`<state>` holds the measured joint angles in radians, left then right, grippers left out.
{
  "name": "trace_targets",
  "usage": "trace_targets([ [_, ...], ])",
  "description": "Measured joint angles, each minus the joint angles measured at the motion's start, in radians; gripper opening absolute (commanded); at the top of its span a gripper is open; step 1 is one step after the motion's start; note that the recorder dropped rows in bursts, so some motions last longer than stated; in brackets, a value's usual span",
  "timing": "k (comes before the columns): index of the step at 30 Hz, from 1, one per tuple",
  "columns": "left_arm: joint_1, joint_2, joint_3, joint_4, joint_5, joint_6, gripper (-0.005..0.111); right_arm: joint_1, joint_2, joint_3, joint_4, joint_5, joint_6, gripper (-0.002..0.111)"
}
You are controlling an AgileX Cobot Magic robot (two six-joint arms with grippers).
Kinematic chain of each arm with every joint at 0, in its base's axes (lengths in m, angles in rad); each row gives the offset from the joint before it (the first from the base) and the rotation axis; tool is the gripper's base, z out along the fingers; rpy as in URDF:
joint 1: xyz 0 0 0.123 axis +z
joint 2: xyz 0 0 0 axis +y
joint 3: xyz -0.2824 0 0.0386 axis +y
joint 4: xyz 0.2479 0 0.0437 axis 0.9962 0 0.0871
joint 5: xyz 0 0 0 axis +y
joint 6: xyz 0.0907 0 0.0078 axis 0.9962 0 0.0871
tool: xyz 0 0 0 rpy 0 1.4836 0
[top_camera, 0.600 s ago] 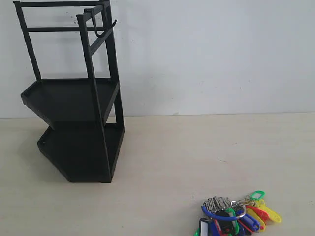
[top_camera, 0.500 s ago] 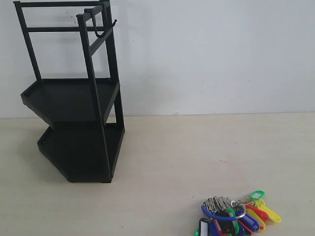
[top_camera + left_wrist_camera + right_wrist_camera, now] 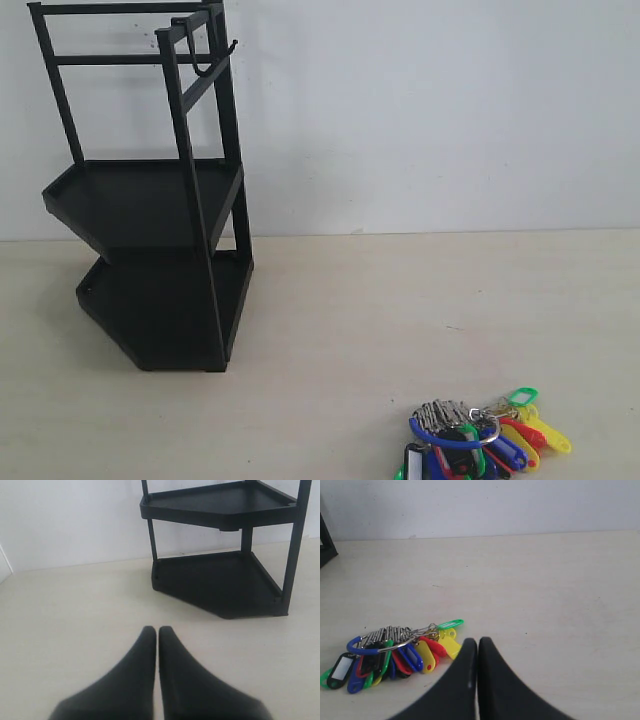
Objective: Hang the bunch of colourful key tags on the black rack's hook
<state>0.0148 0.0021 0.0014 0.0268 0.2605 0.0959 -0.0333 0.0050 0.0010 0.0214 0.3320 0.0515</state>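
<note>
The colourful key tag bunch (image 3: pixel 480 440) lies flat on the table at the front right of the exterior view, its blue-and-silver loop on top. In the right wrist view the key tag bunch (image 3: pixel 395 652) rests just beside my right gripper (image 3: pixel 477 641), which is shut and empty. The black rack (image 3: pixel 150 200) stands at the back left, and its hook (image 3: pixel 215 62) juts from the top bar with nothing on it. My left gripper (image 3: pixel 157 630) is shut and empty, hovering over bare table a short way from the black rack (image 3: pixel 225 575). Neither gripper shows in the exterior view.
A white wall (image 3: pixel 430 110) rises behind the pale table (image 3: pixel 350 320). The rack's two trays hold nothing. In the right wrist view a corner of the rack (image 3: pixel 326 537) shows at the picture's edge.
</note>
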Motion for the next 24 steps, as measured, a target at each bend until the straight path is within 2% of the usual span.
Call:
trace_targets([
  [15,0.0,0.0,0.0,0.0,0.0,0.0,0.004,0.0,0.0,0.0,0.0,-0.005,0.0,0.0],
  [24,0.0,0.0,0.0,0.0,0.0,0.0,0.004,0.0,0.0,0.0,-0.002,-0.196,0.0,0.0],
])
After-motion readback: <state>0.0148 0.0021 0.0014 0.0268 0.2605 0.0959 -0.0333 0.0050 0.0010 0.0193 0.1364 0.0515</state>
